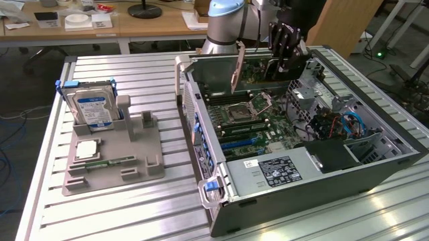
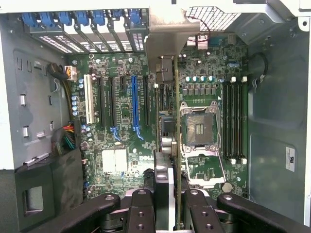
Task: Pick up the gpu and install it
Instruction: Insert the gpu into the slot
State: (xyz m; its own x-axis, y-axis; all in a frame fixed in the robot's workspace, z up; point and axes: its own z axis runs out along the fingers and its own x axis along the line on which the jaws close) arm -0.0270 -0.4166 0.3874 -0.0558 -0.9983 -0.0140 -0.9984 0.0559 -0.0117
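Exterior view: my gripper [image 1: 286,63] clamps the gpu [image 1: 256,70], its long axis parallel to the blue slot [image 1: 240,143] at six o'clock.

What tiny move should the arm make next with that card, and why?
Probably shift it sideways toward the blue slot before lowering: the pincer holds the gpu upright above the motherboard, and its edge seems to hang beside that slot, not over it.

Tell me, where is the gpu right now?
In the exterior view the gpu hangs upright in the gripper, above the motherboard inside the open computer case, toward its far end.
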